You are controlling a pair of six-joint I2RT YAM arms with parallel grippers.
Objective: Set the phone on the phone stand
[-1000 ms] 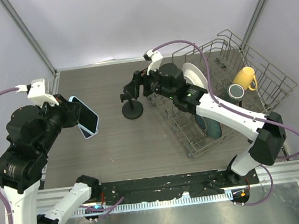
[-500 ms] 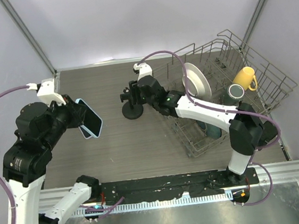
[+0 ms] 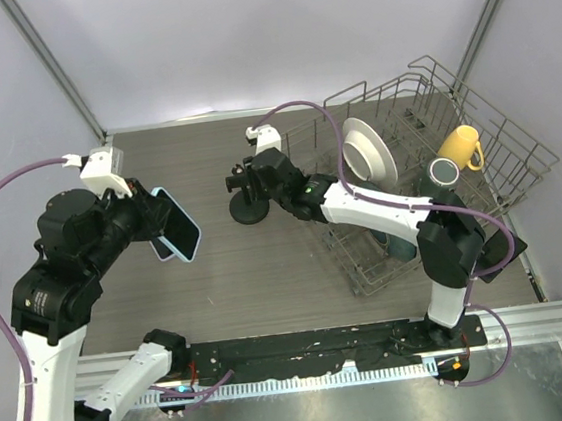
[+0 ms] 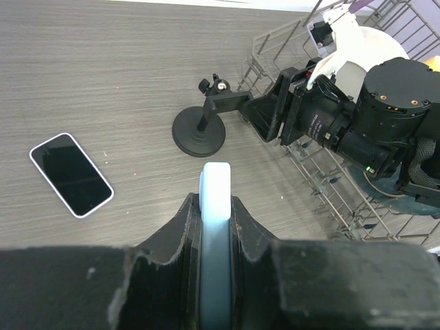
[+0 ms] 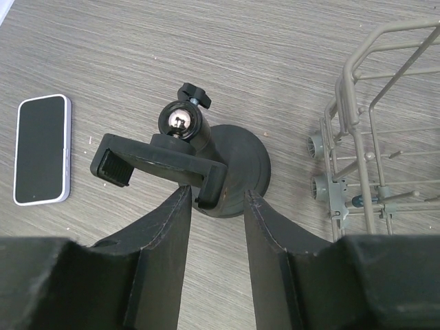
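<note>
The phone [image 3: 180, 226], black-screened in a pale blue case, hangs above the table left of centre, and my left gripper [image 3: 157, 215] is shut on it. In the left wrist view its blue edge [image 4: 215, 189] stands upright between the fingers of that gripper [image 4: 215, 201]. The phone stand [image 3: 249, 207] sits mid-table on its round base [image 5: 244, 161], its clamp head [image 5: 157, 160] turned sideways. My right gripper [image 5: 217, 191] reaches in from the right. Its jaws straddle the near end of the clamp, the left fingertip touching it and a gap on the right.
A second phone [image 4: 71, 174] lies flat on the table left of the stand, also visible from the right wrist [image 5: 42, 149]. A wire dish rack [image 3: 501, 147] fills the right side, holding a white plate [image 3: 367, 151], a yellow mug [image 3: 460, 146] and a dark cup [image 3: 445, 170].
My right gripper has come down onto the stand's clamp head and its jaws have narrowed. The left arm has carried the phone a little right and down, toward the stand.
</note>
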